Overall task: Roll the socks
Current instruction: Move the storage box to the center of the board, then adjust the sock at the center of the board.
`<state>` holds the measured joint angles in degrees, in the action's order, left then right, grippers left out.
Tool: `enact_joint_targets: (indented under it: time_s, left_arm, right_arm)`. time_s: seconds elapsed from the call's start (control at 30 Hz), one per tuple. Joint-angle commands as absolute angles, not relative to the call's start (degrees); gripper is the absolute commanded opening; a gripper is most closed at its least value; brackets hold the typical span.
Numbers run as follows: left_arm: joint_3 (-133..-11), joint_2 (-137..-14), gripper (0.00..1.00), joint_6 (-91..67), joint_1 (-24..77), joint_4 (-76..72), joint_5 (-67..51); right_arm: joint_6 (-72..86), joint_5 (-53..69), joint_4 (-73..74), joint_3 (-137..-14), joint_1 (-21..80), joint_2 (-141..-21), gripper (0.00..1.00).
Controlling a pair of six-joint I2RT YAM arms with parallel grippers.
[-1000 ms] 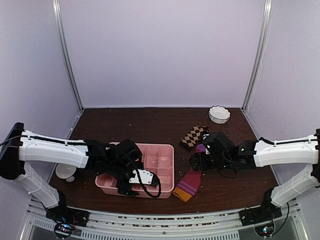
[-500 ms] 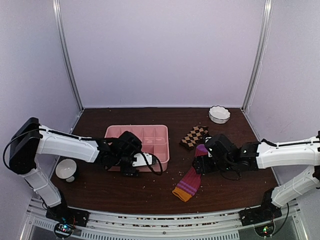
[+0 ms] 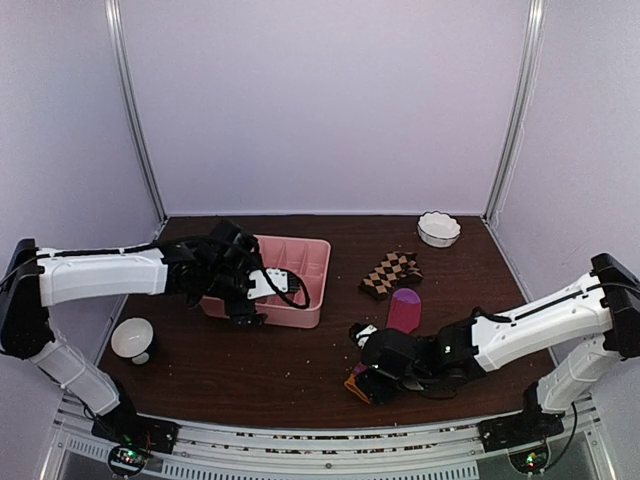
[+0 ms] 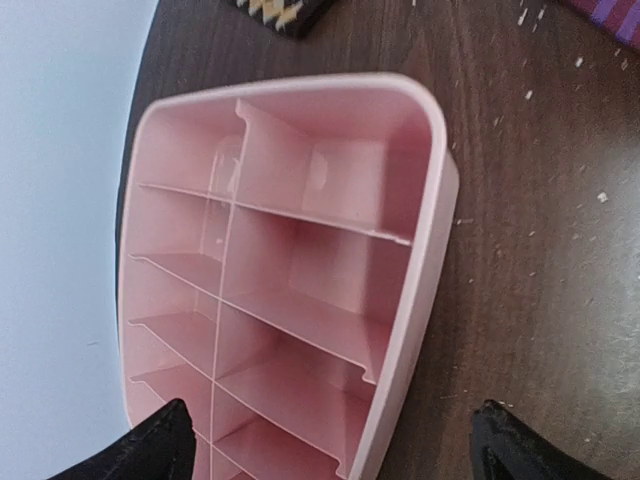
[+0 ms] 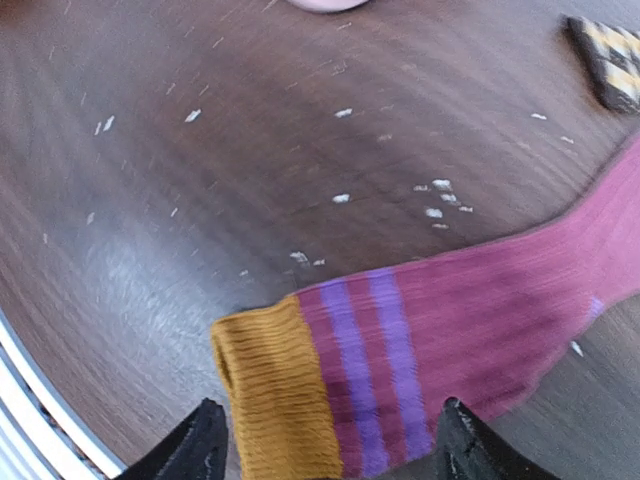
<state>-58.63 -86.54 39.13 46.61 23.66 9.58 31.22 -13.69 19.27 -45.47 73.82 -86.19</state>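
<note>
The magenta-pink sock [image 5: 470, 310] lies flat on the dark table, its orange cuff [image 5: 265, 385] and purple stripes nearest the camera. My right gripper [image 5: 335, 445] is open, one finger on each side of the cuff. From above, that gripper [image 3: 372, 380] hangs low over the cuff end and the sock's purple toe [image 3: 404, 310] points away. The brown-and-tan checkered sock [image 3: 390, 272] lies folded behind it, apart from both grippers. My left gripper [image 4: 335, 445] is open and straddles the side wall of the pink tray [image 4: 420, 270].
The pink divided tray [image 3: 300, 262] stands left of centre, with the left gripper [image 3: 248, 300] at its near side. A white bowl [image 3: 438, 228] sits at the back right, another white bowl [image 3: 132, 338] at the front left. Pale crumbs dot the table.
The left arm carried the pink tray from the front edge back and to the left. The right gripper moved from the pink sock's toe end to its orange cuff, and its fingers narrowed a little.
</note>
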Motion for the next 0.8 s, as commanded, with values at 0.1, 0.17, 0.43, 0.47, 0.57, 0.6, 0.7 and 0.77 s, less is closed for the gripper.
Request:
enact_joint_targets:
  time_s: [0.1, 0.17, 0.43, 0.47, 0.57, 0.6, 0.7, 0.77]
  left_arm:
    - [-60.9, -80.0, 0.98, 36.7, 46.8, 37.5, -7.7]
    - [-59.7, -79.6, 0.98, 38.0, 46.8, 39.1, -10.7]
    - [-60.1, -80.9, 0.92, 41.1, 48.9, 42.9, -21.7]
    - [-60.2, -81.3, 0.91, 41.2, 49.6, 42.8, -22.1]
    - [-59.3, -82.2, 0.9, 41.5, 52.2, 41.7, -22.6]
    - [-58.8, -82.7, 0.89, 41.6, 53.2, 41.1, -22.4]
    - [-57.8, -84.5, 0.87, 42.0, 56.2, 38.8, -21.2]
    - [-57.9, -86.0, 0.83, 41.4, 57.2, 36.1, -21.6]
  right_arm:
    - [31.8, -9.7, 13.7, -48.7, 75.3, -94.7, 0.67]
    - [31.8, -9.4, 12.9, -49.2, 75.3, -96.4, 0.61]
    - [31.0, -8.1, 11.1, -53.5, 75.2, -101.5, 0.12]
    - [31.2, -8.0, 10.7, -53.6, 75.1, -101.5, 0.08]
    - [32.1, -6.9, 8.3, -52.3, 74.7, -100.5, 0.05]
    - [32.7, -6.1, 7.0, -51.5, 74.5, -99.8, 0.04]
    - [34.8, -2.4, 0.3, -46.7, 73.5, -97.2, 0.03]
    - [36.9, 1.2, -5.0, -43.4, 72.3, -95.9, 0.03]
